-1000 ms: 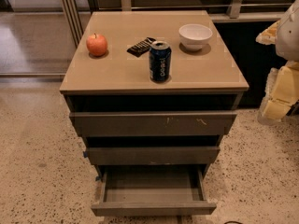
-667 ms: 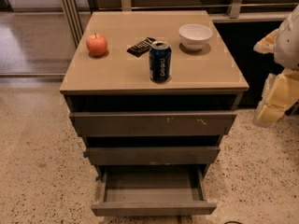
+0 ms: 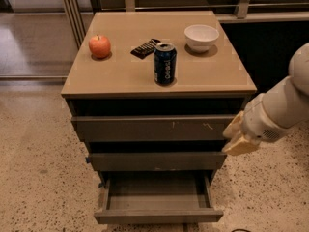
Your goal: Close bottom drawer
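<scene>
The bottom drawer point(image 3: 158, 215) is the narrowest of three grey-brown drawers and stands pulled out, its shallow grey tray showing. Its flat front faces me near the lower edge of the view. My gripper point(image 3: 237, 138) comes in from the right on a white arm. It hangs beside the cabinet's right side, level with the top and middle drawer fronts, above and to the right of the open drawer. It touches nothing.
The cabinet top point(image 3: 120, 76) holds a red apple point(image 3: 99, 46), a black remote control point(image 3: 146, 48), a blue soda can point(image 3: 165, 63) and a white bowl point(image 3: 201, 36). The top drawer front point(image 3: 154, 128) has pale scratches. Speckled floor point(image 3: 38, 178) surrounds the cabinet.
My arm has swung in from the far right edge toward the cabinet's right side and lower. The drawers and tabletop objects have not moved.
</scene>
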Controlling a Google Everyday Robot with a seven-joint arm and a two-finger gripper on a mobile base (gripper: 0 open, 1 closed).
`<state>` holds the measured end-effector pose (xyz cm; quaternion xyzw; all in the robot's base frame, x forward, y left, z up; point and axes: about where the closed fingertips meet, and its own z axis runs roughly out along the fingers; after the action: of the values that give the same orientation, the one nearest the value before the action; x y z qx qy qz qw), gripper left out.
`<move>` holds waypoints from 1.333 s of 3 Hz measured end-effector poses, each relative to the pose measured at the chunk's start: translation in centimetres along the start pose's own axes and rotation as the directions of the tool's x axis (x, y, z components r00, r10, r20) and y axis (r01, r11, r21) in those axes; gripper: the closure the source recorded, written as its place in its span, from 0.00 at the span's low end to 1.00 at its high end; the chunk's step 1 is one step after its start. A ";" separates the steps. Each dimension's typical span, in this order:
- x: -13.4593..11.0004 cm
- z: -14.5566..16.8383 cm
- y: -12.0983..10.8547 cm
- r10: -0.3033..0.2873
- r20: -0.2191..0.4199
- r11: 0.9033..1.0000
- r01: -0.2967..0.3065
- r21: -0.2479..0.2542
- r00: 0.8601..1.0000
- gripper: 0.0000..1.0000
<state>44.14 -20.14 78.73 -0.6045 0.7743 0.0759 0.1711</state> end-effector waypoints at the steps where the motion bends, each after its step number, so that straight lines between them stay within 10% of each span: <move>1: 1.8 7.3 1.3 0.017 0.026 0.995 -0.014 -0.098 1.000 0.82; 2: 2.1 8.1 1.3 0.024 0.028 0.994 -0.020 -0.111 0.999 1.00; 4: 5.1 13.5 1.1 -0.044 0.053 0.996 0.048 -0.077 0.998 1.00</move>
<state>44.35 -20.15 64.20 -0.6263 0.7519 0.1178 0.1689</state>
